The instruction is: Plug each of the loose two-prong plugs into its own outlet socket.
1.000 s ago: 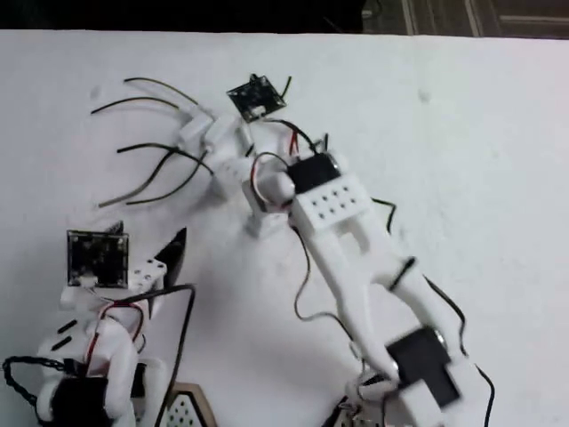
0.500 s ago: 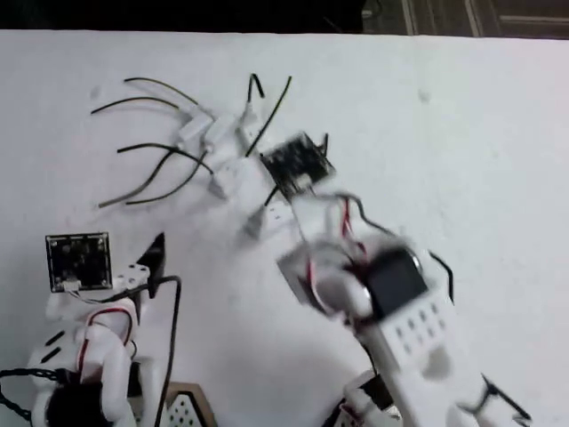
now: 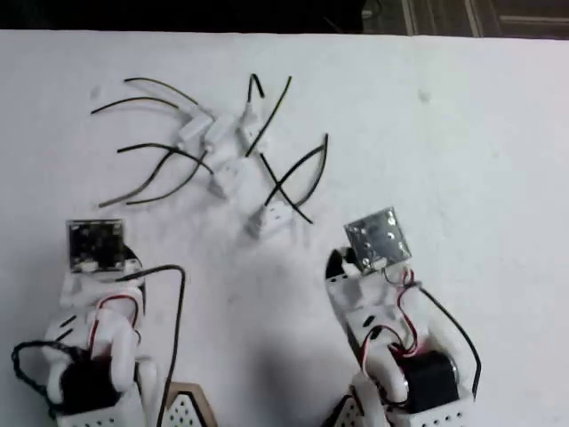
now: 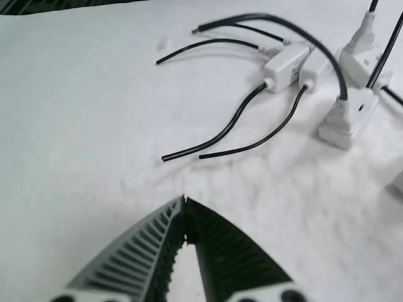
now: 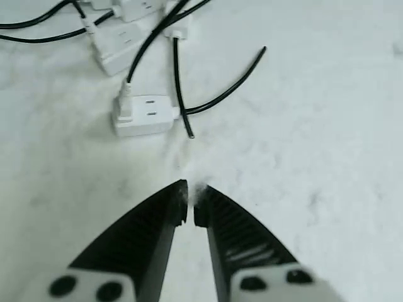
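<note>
Several white socket blocks and plugs with short black cables lie in a cluster (image 3: 222, 147) at the table's back left. The nearest block (image 3: 271, 216) (image 5: 145, 115) shows two empty slots on its face, and a black cable enters one end. My right gripper (image 5: 189, 192) is shut and empty, hovering over bare table a short way in front of that block. My left gripper (image 4: 184, 204) is also shut and empty, well short of the paired blocks (image 4: 296, 63) and the block beside them (image 4: 346, 116). Both arms sit folded back at the table's front edge.
The white table (image 3: 462, 133) is bare to the right and in front of the cluster. Crossed loose cable ends (image 3: 298, 178) lie just right of the nearest block. A wooden-edged base (image 3: 182, 409) sits at the front between the arms.
The right arm has pulled back from the cluster to the front edge, uncovering the crossed cables. The left arm has hardly moved.
</note>
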`<move>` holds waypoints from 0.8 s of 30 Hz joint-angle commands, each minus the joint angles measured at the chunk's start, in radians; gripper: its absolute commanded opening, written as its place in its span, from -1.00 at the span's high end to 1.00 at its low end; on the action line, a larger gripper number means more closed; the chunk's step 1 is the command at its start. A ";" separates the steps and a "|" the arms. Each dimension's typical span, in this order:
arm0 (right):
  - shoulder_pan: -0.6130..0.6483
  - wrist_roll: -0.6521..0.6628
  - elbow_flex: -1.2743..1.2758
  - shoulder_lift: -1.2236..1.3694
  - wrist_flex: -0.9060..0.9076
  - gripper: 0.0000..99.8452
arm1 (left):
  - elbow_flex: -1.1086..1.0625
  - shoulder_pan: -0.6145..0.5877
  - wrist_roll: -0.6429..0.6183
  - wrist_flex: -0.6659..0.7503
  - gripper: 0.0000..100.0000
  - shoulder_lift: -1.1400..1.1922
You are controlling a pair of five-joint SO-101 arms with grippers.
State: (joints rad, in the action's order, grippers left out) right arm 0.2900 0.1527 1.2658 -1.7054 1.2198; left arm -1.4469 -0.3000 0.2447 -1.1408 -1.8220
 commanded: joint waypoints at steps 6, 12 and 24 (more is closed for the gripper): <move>-0.027 0.014 0.192 -0.084 -0.028 0.96 | -0.247 -0.004 0.135 0.290 0.95 0.004; -0.028 0.014 0.342 -0.094 -0.028 0.96 | -0.245 0.025 -0.063 0.229 0.95 0.004; -0.035 0.014 0.425 -0.094 -0.021 0.96 | -0.245 0.145 -0.100 -0.014 0.95 0.004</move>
State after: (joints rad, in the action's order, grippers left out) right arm 0.2685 0.1588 1.6801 -1.7898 1.2121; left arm -1.6955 -0.1695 0.1557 -1.1116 -1.8098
